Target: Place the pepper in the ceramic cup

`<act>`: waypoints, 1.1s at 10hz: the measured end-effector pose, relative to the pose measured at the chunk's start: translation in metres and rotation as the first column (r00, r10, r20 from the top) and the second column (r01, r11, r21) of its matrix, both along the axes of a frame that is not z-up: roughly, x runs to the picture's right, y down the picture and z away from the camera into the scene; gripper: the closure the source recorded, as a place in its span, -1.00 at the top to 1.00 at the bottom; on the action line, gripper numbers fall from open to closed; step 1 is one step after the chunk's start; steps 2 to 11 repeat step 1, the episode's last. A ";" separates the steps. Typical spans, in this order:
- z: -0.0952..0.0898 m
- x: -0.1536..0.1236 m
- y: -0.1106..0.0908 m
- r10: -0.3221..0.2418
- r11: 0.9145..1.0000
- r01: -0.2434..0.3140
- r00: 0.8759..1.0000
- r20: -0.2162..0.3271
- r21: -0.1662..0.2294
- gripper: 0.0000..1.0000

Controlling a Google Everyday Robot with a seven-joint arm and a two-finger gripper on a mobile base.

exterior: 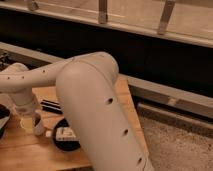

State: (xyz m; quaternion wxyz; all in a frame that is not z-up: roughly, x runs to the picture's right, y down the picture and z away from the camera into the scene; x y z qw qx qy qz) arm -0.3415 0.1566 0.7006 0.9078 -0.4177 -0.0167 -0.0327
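My white arm [90,100] fills the middle of the camera view and reaches left over a wooden table [30,155]. My gripper [31,123] hangs over the table's left part, well above the surface. A pale yellowish shape [24,121] sits at the gripper; I cannot tell whether it is the pepper. No ceramic cup shows clearly; the arm hides much of the table.
A round black dish [65,139] with a small white item in it lies just right of the gripper. A dark flat striped object [50,106] lies behind it. A dark bowl's rim [2,119] shows at the left edge. A speckled floor [175,145] and a dark counter front lie to the right.
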 end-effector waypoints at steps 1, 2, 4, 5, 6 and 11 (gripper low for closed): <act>0.000 0.000 0.001 0.004 1.000 -0.004 1.000 -0.001 0.000 0.85; 0.000 0.000 0.001 0.004 1.000 -0.004 1.000 -0.001 0.000 0.85; 0.000 0.000 0.001 0.004 1.000 -0.004 1.000 -0.001 0.000 0.85; 0.000 0.000 0.001 0.004 1.000 -0.004 1.000 -0.001 0.000 0.85; 0.000 0.000 0.001 0.004 1.000 -0.004 1.000 -0.001 0.000 0.85; 0.000 0.000 0.001 0.004 1.000 -0.004 1.000 -0.001 0.000 0.85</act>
